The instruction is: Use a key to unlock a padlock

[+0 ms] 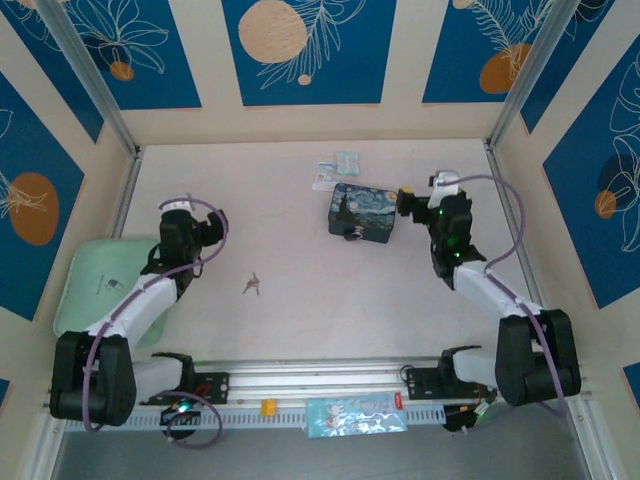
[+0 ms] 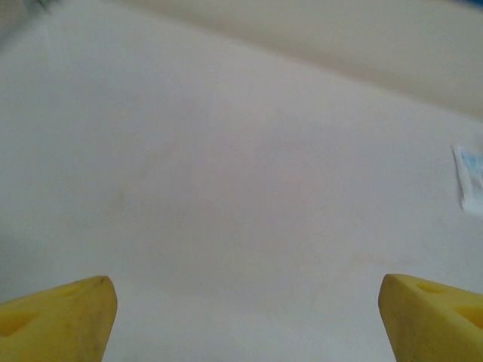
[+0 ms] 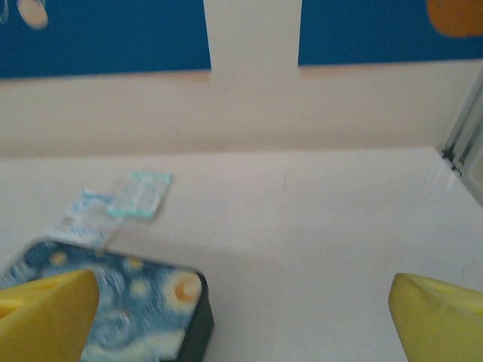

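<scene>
Left gripper (image 1: 218, 228) spread wide; key (image 1: 251, 284) nearby, rightward.

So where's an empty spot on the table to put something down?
Bare table lies between the key and the right arm, and along the far wall left of the packets. It's crowded around the tin, by the right gripper.

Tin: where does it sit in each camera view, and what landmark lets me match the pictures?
Top external: tin right of centre, by the right arm.
Right wrist: tin in the bottom left corner.
Left wrist: bare table, with packets at the right edge.
Shared landmark: the packets, just behind the tin in top external and right wrist.
</scene>
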{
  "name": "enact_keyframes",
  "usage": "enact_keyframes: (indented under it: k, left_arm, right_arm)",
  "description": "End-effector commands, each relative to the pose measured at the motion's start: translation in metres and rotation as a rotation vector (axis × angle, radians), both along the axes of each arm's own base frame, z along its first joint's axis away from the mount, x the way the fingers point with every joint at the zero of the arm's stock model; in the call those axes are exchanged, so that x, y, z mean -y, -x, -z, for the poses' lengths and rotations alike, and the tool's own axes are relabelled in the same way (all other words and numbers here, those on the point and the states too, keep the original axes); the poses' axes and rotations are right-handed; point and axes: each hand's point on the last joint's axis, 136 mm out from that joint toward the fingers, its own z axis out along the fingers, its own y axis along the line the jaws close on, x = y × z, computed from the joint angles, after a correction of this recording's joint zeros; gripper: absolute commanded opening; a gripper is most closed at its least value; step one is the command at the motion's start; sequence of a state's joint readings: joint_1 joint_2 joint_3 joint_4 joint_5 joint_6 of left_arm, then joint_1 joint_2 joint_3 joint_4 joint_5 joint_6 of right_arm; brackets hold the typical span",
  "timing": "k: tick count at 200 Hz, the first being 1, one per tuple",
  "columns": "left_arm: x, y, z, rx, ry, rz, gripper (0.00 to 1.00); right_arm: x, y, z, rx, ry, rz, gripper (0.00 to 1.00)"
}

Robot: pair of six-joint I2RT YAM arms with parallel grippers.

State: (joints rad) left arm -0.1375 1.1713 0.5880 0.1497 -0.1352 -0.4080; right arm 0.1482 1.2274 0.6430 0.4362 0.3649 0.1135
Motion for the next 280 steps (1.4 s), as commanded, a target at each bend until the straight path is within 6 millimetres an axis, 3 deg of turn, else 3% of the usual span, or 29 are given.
enact_keyframes:
  k: [1, 46, 85, 107, 142, 189, 218, 227, 242, 280]
  left_arm:
    - [0.024, 0.034, 0.035, -0.248, 0.098, 0.08, 0.87]
    - [0.058, 0.08, 0.066, -0.462, 0.224, 0.171, 0.82]
    - [0.103, 0.088, 0.077, -0.471, 0.301, 0.249, 0.79]
    - [0.129, 0.095, 0.089, -0.515, 0.32, 0.299, 0.78]
    - [0.154, 0.098, 0.105, -0.566, 0.31, 0.364, 0.77]
    - [0.192, 0.086, 0.102, -0.535, 0.354, 0.447, 0.77]
    - [0.218, 0.084, 0.095, -0.531, 0.375, 0.521, 0.76]
    - [0.218, 0.081, 0.091, -0.519, 0.375, 0.516, 0.76]
    - [0.201, 0.074, 0.083, -0.472, 0.338, 0.456, 0.8]
    - [0.122, 0.047, 0.06, -0.351, 0.301, 0.213, 0.89]
  right_arm:
    - [-0.018, 0.02, 0.049, -0.256, -0.059, -0.031, 0.99]
    - [-0.093, 0.039, 0.052, -0.456, -0.183, -0.17, 0.99]
    - [-0.154, 0.061, 0.064, -0.633, -0.279, -0.272, 0.96]
    - [-0.175, 0.067, 0.07, -0.67, -0.26, -0.298, 0.95]
    - [-0.191, 0.068, 0.069, -0.676, -0.226, -0.312, 0.96]
    - [-0.192, 0.068, 0.063, -0.663, -0.228, -0.317, 0.95]
    - [-0.197, 0.073, 0.073, -0.7, -0.209, -0.358, 0.95]
    - [-0.201, 0.076, 0.078, -0.721, -0.206, -0.382, 0.95]
    - [-0.21, 0.082, 0.084, -0.761, -0.212, -0.439, 0.85]
    - [-0.244, 0.098, 0.093, -0.821, -0.208, -0.588, 0.7]
